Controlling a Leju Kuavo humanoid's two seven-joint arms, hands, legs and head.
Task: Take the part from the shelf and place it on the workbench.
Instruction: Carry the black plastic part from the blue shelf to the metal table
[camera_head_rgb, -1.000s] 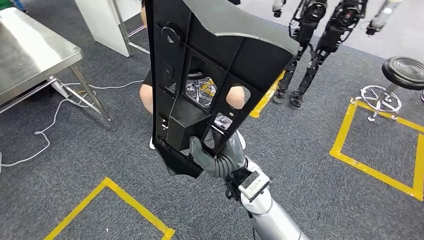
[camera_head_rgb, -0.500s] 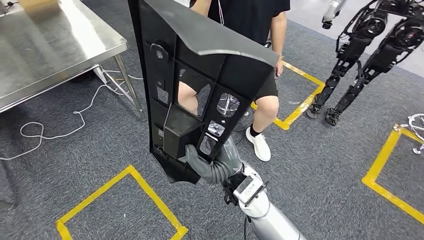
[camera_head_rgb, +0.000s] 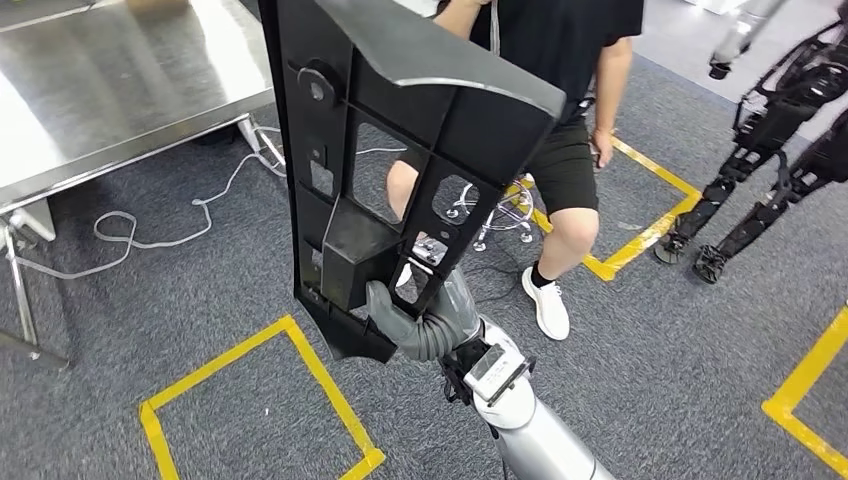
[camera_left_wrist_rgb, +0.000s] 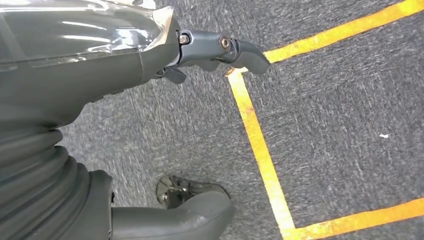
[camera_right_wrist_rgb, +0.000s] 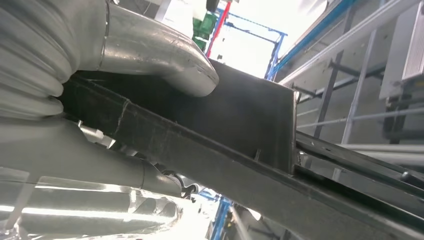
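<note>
— Right hand (camera_head_rgb: 415, 325)?
— Clamped on the black part's (camera_head_rgb: 400, 140) lower end, holding it upright, right of the steel workbench (camera_head_rgb: 120, 90) (a person (camera_head_rgb: 565, 110) sits behind).
— Left hand (camera_left_wrist_rgb: 100, 75)?
— Holding nothing, fingers loosely apart.

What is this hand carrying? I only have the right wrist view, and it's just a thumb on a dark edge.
Observer: The right hand grips a large black plastic part near its lower end, held upright in the head view.
Reviewer: Is the workbench anywhere close?
Observer: A steel workbench stands ahead and to the robot's left, apart from the part.
Reviewer: Anyone in the way?
Observer: A person in black shorts sits behind the part, on a stool.
Reviewer: And the left hand?
Observer: The left hand hangs over grey carpet with yellow tape lines, holding nothing.
</note>
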